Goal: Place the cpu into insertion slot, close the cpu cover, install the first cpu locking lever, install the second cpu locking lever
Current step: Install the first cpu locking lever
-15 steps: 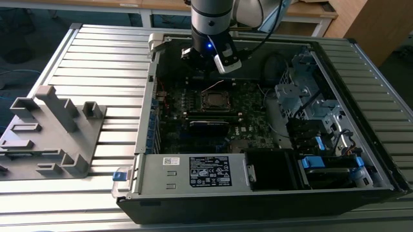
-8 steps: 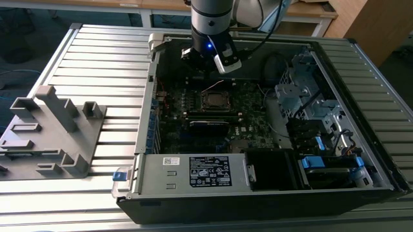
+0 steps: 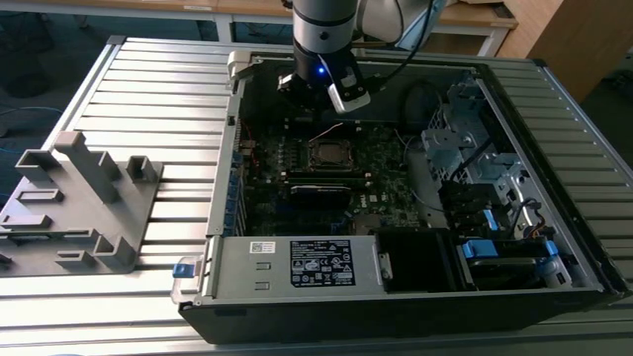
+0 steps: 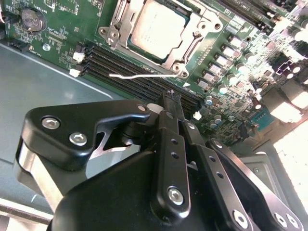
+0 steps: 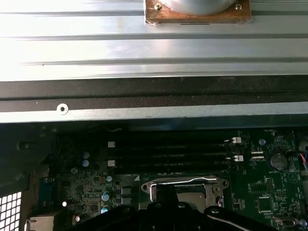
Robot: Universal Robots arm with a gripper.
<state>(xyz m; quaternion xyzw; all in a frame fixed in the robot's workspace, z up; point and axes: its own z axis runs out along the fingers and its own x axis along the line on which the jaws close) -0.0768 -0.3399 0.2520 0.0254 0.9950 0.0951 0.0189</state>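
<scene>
While my gripper (image 4: pixel 172 96) hangs pinched shut on nothing, the cpu (image 4: pixel 156 29) lies seated just past its tips, with a loose locking lever (image 4: pixel 139 75) lying crosswise between them.

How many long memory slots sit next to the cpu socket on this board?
4 memory slots in the first wrist view, parallel and side by side, between the socket and the case wall.
</scene>
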